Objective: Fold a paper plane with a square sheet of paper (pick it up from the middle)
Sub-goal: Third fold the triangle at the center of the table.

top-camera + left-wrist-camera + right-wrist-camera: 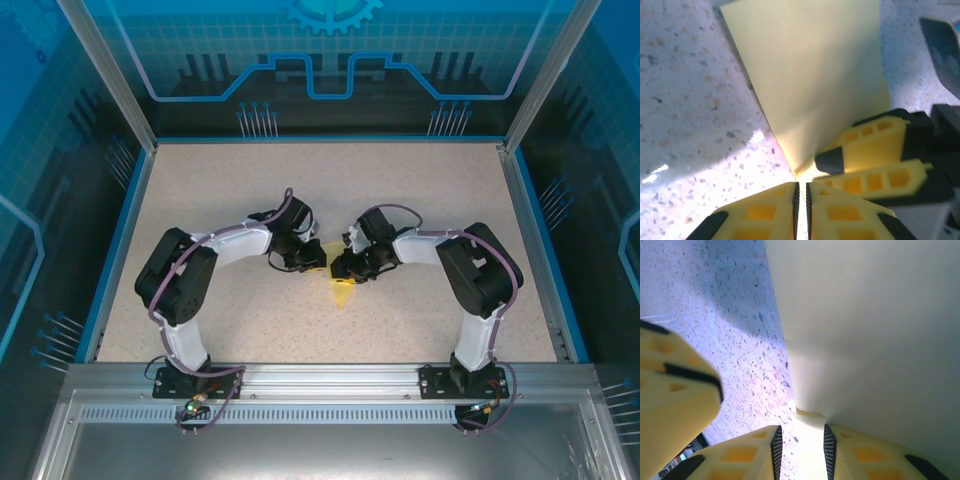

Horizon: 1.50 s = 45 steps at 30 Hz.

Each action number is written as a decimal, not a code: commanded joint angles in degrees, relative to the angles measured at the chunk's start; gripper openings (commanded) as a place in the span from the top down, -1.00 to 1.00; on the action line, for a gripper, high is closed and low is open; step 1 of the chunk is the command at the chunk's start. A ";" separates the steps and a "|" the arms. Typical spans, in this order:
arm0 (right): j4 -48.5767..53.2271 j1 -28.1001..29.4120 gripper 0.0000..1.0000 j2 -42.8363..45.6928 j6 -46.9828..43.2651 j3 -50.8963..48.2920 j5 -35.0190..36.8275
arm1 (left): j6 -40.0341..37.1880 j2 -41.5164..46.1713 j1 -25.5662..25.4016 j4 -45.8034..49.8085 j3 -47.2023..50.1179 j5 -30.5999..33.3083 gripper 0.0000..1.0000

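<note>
Folding looks to be the step in hand, and we judge it mid-way: there is a crease but no dart shape yet. The left pincer [801,186] is closed to a hairline, with a pointed corner of the square sheet of paper [810,75] just ahead of its tips, not held. The sheet lies ahead of the left pincer as a part-folded panel on the table [695,100]. The right pincer [800,432] sits just beside the left, nearly tip to tip. Its jaws stand a little apart with a strip of the sheet running between them, and we cannot tell whether the pads press it. Next, we reckon, the right pincer must close on the fold and set the crease while the left anchors the corner. The paper is thin, so a slip or tear is the worry.
</note>
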<state>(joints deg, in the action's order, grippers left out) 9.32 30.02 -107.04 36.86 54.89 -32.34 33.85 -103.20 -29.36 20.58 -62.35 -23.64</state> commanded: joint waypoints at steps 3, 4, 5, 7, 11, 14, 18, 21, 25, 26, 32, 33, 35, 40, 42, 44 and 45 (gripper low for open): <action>1.75 0.53 0.47 -0.97 -0.99 -2.33 3.57 | 6.60 3.00 -0.42 -6.86 5.02 -4.78 0.76; 1.58 0.60 0.51 -0.98 -0.90 -2.42 3.56 | 7.00 3.00 -0.65 -7.46 5.57 -4.83 0.77; 1.57 0.55 0.53 -0.97 -0.91 -2.51 3.44 | 7.24 2.91 -0.80 -7.88 5.98 -4.84 0.77; 1.82 0.56 0.58 -0.83 -1.04 -2.64 3.67 | 7.64 2.55 -1.32 -9.37 6.70 -5.21 0.77; 2.28 0.48 0.66 -0.37 -1.35 -3.03 4.12 | 7.60 1.32 -2.66 -10.42 6.13 -5.64 0.81; 2.15 0.46 0.71 -0.14 -1.27 -3.39 4.15 | 7.73 -0.12 -3.16 -10.95 5.66 -5.72 0.82; 2.04 0.39 0.78 -0.11 -1.35 -3.56 4.04 | 7.66 -2.17 -3.25 -11.25 5.66 -5.45 0.87; 2.10 0.35 0.81 0.02 -1.50 -3.67 4.10 | 7.55 -3.03 -3.30 -11.43 5.75 -5.06 0.88; 2.18 0.30 0.82 0.12 -1.57 -3.89 3.89 | 7.64 -3.99 -3.37 -12.30 5.75 -5.05 0.88; 2.15 0.30 0.83 0.10 -1.62 -3.92 3.86 | 7.64 -4.18 -3.43 -12.28 5.61 -5.08 0.88; 2.03 0.26 0.84 0.19 -1.71 -4.09 3.60 | 6.96 -5.40 -3.44 -11.38 4.79 -4.53 0.88; 1.94 0.30 0.84 0.31 -1.58 -4.18 3.53 | 6.75 -5.60 -3.44 -10.97 4.61 -4.37 0.88; 1.84 0.28 0.84 0.58 -1.62 -4.18 3.42 | 6.22 -6.13 -3.46 -10.08 4.31 -3.76 0.88; 1.65 0.25 0.82 1.20 -1.67 -4.18 2.95 | 4.61 -7.60 -3.42 -7.58 3.34 -1.97 0.88; 1.51 0.20 0.80 1.50 -1.62 -4.22 2.59 | 3.92 -8.15 -3.49 -6.26 2.99 -1.09 0.88; 1.58 0.22 0.78 1.90 -1.72 -4.18 2.65 | 3.17 -8.72 -3.50 -5.12 2.70 -0.34 0.88; 1.55 0.14 0.76 2.13 -1.71 -4.18 2.63 | 2.71 -8.99 -3.45 -4.50 2.51 0.18 0.88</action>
<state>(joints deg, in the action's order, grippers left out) 6.98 29.95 -105.97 36.03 52.25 -30.22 38.89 -108.97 -32.60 12.38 -59.24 -27.94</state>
